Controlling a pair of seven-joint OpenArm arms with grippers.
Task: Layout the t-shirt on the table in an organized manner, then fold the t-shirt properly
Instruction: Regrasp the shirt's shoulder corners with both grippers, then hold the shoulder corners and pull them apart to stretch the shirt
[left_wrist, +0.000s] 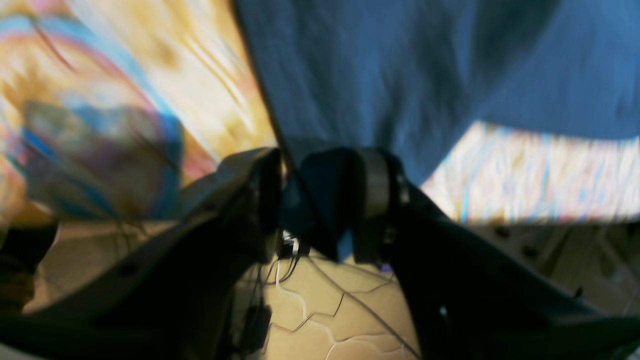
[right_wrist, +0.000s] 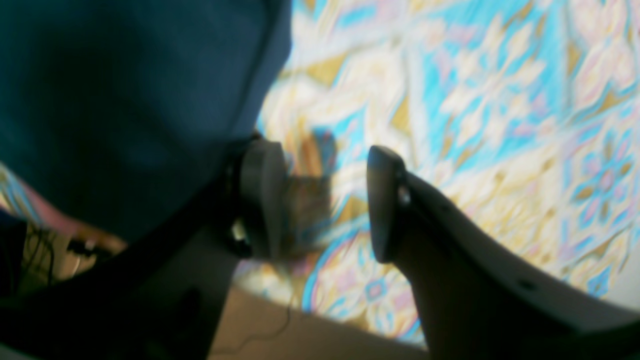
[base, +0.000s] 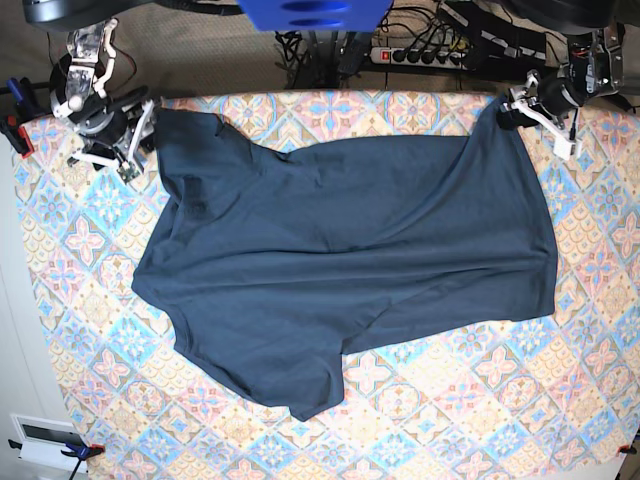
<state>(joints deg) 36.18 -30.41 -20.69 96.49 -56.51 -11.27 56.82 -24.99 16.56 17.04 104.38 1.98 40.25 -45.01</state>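
While the left pincer (left_wrist: 320, 210) pinches its corner, the t-shirt (base: 340, 260) lies crosswise — right pincer (right_wrist: 325, 200) spread.

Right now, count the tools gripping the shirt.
1: the left tool pinches the t-shirt at its corner. The right tool stands open beside the cloth, holding nothing.

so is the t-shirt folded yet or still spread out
Spread out, not folded. The t-shirt lies open in one wrinkled layer across the table, one corner pinched in the left gripper.

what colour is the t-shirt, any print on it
The t-shirt is plain dark navy blue, with no print visible. The base view shows it best.
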